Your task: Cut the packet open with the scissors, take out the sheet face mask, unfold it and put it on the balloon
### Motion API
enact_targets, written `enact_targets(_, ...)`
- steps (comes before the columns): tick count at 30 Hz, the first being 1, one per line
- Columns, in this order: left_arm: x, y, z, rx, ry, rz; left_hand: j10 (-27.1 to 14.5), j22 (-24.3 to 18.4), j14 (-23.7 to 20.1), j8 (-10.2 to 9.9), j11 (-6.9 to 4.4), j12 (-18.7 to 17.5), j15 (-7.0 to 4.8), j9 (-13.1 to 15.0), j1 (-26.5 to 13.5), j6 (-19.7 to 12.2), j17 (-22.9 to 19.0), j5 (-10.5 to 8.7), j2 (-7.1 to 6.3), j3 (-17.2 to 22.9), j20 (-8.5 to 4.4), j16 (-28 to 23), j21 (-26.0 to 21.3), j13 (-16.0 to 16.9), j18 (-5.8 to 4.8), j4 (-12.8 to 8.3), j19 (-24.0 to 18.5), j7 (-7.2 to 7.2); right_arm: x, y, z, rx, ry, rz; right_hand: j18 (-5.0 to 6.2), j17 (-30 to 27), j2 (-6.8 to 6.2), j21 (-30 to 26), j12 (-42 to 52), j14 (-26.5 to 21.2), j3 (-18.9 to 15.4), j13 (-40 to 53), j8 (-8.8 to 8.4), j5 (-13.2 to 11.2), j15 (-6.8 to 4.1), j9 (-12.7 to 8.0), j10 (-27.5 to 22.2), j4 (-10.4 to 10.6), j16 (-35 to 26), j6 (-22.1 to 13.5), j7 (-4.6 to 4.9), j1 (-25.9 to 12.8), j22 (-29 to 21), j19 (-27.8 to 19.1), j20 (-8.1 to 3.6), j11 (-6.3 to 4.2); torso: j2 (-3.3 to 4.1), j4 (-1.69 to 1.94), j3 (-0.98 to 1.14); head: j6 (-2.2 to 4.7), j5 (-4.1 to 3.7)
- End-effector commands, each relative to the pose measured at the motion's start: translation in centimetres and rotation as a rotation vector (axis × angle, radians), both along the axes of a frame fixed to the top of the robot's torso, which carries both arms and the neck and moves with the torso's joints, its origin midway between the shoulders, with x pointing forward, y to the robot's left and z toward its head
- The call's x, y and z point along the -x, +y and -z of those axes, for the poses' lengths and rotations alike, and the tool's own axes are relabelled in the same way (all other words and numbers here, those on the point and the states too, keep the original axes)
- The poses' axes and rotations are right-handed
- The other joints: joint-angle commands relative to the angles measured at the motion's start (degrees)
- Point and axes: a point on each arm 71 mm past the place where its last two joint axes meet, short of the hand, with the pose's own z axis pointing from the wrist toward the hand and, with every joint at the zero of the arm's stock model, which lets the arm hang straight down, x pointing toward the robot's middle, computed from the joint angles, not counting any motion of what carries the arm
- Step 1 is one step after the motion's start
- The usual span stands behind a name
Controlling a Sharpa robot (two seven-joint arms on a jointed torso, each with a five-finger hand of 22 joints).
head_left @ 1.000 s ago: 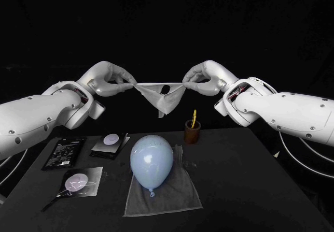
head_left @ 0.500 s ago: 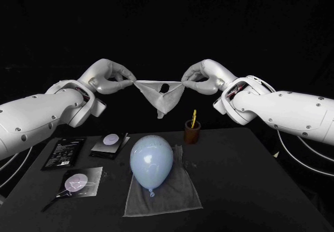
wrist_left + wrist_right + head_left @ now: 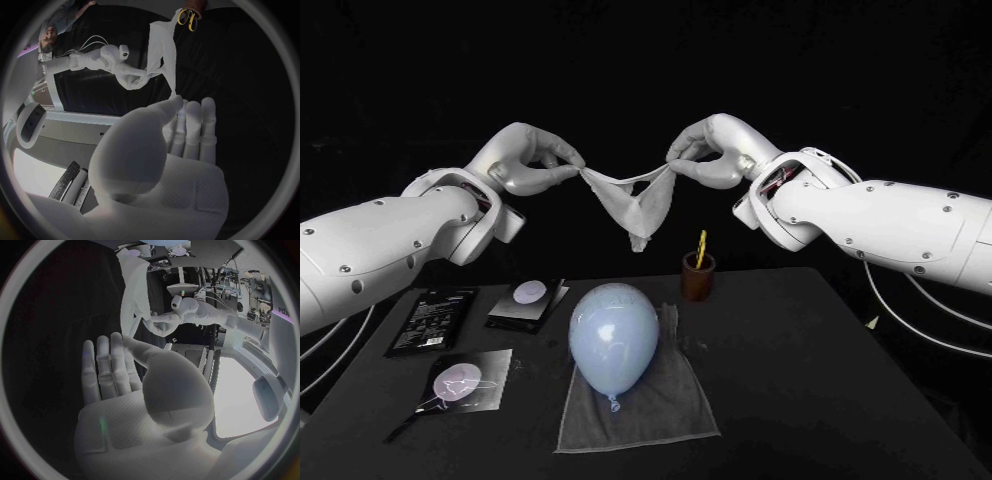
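Observation:
A white sheet face mask (image 3: 635,198) hangs folded in the air above the table's far edge, held between both hands. My left hand (image 3: 531,163) pinches its left corner and my right hand (image 3: 705,157) pinches its right corner. The top edge sags between them. The mask (image 3: 164,47) shows in the left wrist view beyond my left hand (image 3: 169,150), and the mask (image 3: 132,290) shows in the right wrist view beyond my right hand (image 3: 131,385). A pale blue balloon (image 3: 615,334) lies on a grey cloth (image 3: 639,400) in the middle of the table.
A brown cup (image 3: 698,273) with yellow-handled scissors (image 3: 701,245) stands behind the balloon. At the left lie a black packet (image 3: 433,318), an opened packet (image 3: 528,300) and another packet (image 3: 463,380) near the front.
Both hands have moved closer together, so the mask's top edge went from taut to sagging. The right hand has also risen a little.

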Motion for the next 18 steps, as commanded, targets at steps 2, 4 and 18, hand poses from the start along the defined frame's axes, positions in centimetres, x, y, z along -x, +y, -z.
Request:
enact_targets(2,0.1,-0.5,0.0,0.024,0.029,0.015,-0.3,-0.1,0.1,0.2,0.03,-0.5,0.53,0.4,-0.6,-0.5,-0.1,0.39,0.35,0.1,0.39,0.1,0.1,-0.1,0.72,0.1,-0.1,0.26,0.0,0.5,-0.2,-0.018,0.005,-0.008,0.98,0.0,-0.03,0.3,0.2,0.4,0.0,0.1,0.86,0.2,-0.11,5.6,-0.5,0.0,0.2,0.4,0.04,0.4,0.1,0.5,0.06,-0.06,-0.01,0.00,0.02,0.53,0.02)
enact_targets(4,0.2,-0.7,0.0,0.030,0.040,0.020,-0.2,-0.1,0.1,0.2,0.06,-0.6,0.57,0.5,-0.8,-0.6,-0.1,0.39,0.29,0.1,0.44,0.1,0.1,-0.2,0.71,0.3,-0.1,0.32,0.1,0.7,-0.2,-0.025,0.009,-0.014,0.98,-0.1,-0.02,0.3,0.2,0.4,0.0,0.1,0.86,0.2,-0.12,5.6,-0.5,0.0,0.2,0.4,0.04,0.4,0.1,0.5,0.05,-0.06,0.04,0.04,0.02,0.62,0.13)
enact_targets(18,0.6,-1.4,2.2,0.062,0.177,0.040,0.7,-1.7,-0.8,-5.6,0.98,-2.8,1.49,-0.9,-3.1,-8.5,-0.5,0.39,-3.18,-0.3,1.43,-0.9,-2.0,-1.1,0.67,1.2,-0.7,1.77,1.0,2.3,-0.3,-0.041,0.030,-0.059,0.97,-0.1,0.01,0.3,0.3,0.5,0.1,0.1,0.87,0.2,-0.13,5.6,-0.5,0.0,0.2,0.3,0.05,0.5,0.1,0.5,0.04,-0.06,0.05,-0.09,-0.01,0.30,-0.22)
